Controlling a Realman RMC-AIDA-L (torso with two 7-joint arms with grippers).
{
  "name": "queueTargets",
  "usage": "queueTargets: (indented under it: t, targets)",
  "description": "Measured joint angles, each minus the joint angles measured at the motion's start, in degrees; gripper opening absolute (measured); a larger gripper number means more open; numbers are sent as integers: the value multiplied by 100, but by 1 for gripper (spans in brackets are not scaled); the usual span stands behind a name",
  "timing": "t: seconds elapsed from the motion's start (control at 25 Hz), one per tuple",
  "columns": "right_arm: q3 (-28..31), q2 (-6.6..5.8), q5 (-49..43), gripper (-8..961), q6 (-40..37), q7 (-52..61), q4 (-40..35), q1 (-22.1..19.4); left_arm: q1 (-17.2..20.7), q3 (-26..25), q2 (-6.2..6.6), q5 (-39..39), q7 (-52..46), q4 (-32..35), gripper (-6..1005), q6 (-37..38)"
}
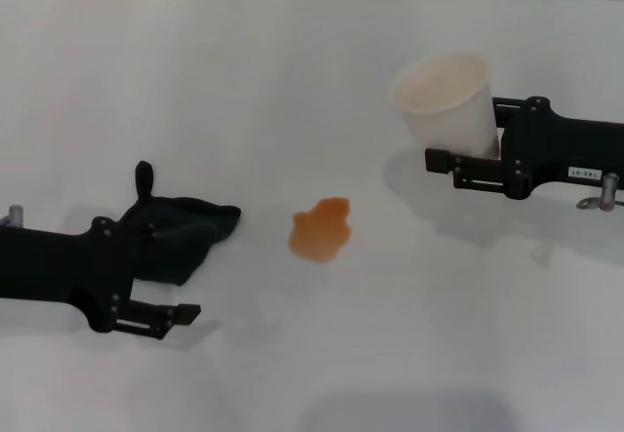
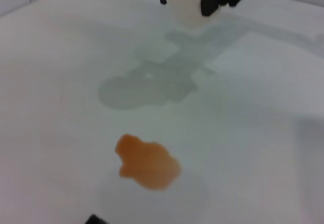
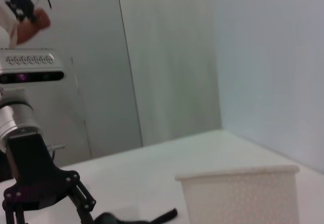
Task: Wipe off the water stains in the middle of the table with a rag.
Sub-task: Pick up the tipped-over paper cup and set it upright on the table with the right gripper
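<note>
The left pincer point(image 1: 166, 291) was open by the soft black rag point(image 1: 185, 232) near the orange-brown puddle point(image 1: 321, 229) on the white table point(image 1: 292, 81), so it should press flat and slide across, while the right pincer point(image 1: 458, 159) squeezed a white paper cup point(image 1: 446, 98).

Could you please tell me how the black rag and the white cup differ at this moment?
The rag is black, soft and crumpled, while the cup is white, rigid and tilted. The rag lies on the table left of the water stains at the left gripper; the cup sits right of them, held by the right gripper. Neither touches the stains.
</note>
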Motion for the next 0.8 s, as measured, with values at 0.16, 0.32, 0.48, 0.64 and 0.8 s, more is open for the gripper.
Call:
queueTargets:
  t: [0.16, 0.32, 0.48, 0.64, 0.8]
  targets:
    - [8, 1, 675, 638, -50, -1036, 739, -24, 0, 0, 45, -185, 21, -9, 842, 4]
    - [24, 0, 1079, 637, -126, -1873, 1437, -28, 1, 0, 50, -216, 40, -11, 842, 8]
    - [31, 5, 1462, 636, -227, -2543, 2028, -31, -1, 0, 42, -218, 51, -18, 842, 9]
    - [35, 20, 1655, 636, -221, -3096, 2563, 11, 16, 0, 28, -219, 104, -24, 842, -7]
    - [62, 42, 1671, 635, -65, -3283, 2849, 29, 36, 0, 7, -219, 160, -26, 843, -11]
